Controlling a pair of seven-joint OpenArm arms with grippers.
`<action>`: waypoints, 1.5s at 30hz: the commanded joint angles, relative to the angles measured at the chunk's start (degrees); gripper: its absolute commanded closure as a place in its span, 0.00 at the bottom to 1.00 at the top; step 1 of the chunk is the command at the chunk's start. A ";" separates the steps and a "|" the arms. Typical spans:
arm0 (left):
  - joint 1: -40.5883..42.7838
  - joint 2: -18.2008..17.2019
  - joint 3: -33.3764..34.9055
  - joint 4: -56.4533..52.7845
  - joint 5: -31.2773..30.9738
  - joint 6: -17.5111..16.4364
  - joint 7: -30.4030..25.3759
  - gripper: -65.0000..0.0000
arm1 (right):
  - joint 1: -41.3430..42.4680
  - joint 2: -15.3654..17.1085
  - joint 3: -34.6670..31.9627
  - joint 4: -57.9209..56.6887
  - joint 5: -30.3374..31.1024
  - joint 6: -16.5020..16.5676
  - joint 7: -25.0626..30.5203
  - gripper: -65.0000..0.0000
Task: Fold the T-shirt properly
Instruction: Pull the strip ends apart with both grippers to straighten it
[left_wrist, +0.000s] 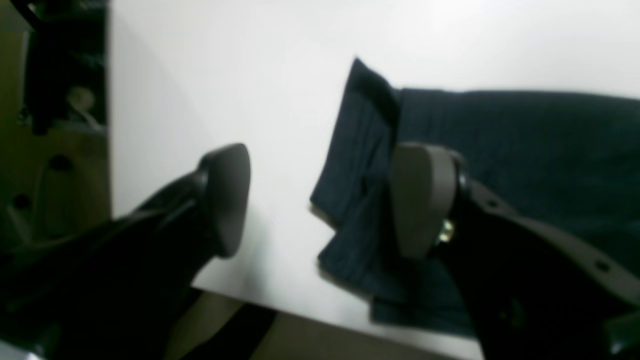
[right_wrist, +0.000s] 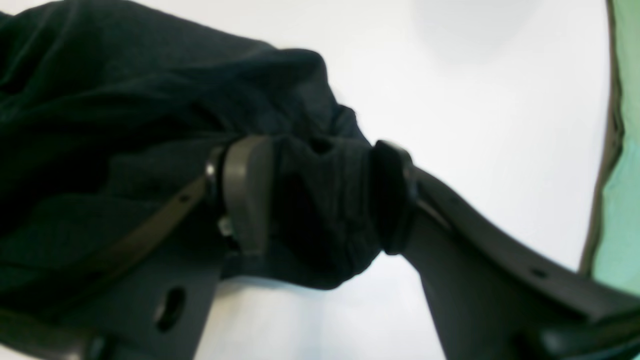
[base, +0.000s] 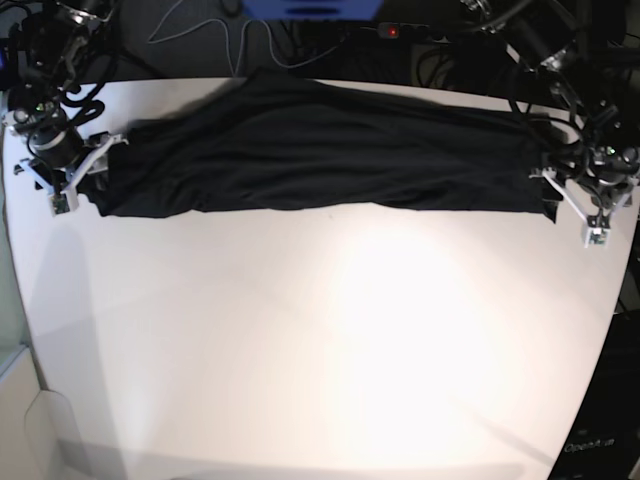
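Gripping T-shirt (right_wrist: 320, 210), right claw (right_wrist: 320, 195), no print

A broad white table (base: 300, 350) fills the base view, its surface bright under overhead glare near the centre, its rounded edge curving away at the left and right. Beyond the far edge, a tangle of dark cables (base: 230, 30) lies against a dark background, beside a small red light (base: 391, 32) and a strip of blue (base: 312, 8). In the right wrist view, a pale green surface (right_wrist: 622, 200) shows past the table's edge. In the left wrist view, a brown floor (left_wrist: 310, 342) shows below the table's rim.
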 joint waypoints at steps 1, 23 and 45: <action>-0.87 -0.89 -0.03 0.10 0.68 0.34 -0.84 0.35 | 0.49 0.54 0.21 0.77 0.48 -0.29 1.25 0.53; -2.19 -0.46 -0.03 -1.84 2.79 0.34 -0.31 0.09 | 0.49 0.45 0.03 0.69 0.48 -0.29 1.25 0.46; -2.10 -1.25 0.49 -5.88 -5.48 0.34 3.03 0.09 | 1.54 0.45 -1.29 0.69 0.48 -0.29 1.25 0.46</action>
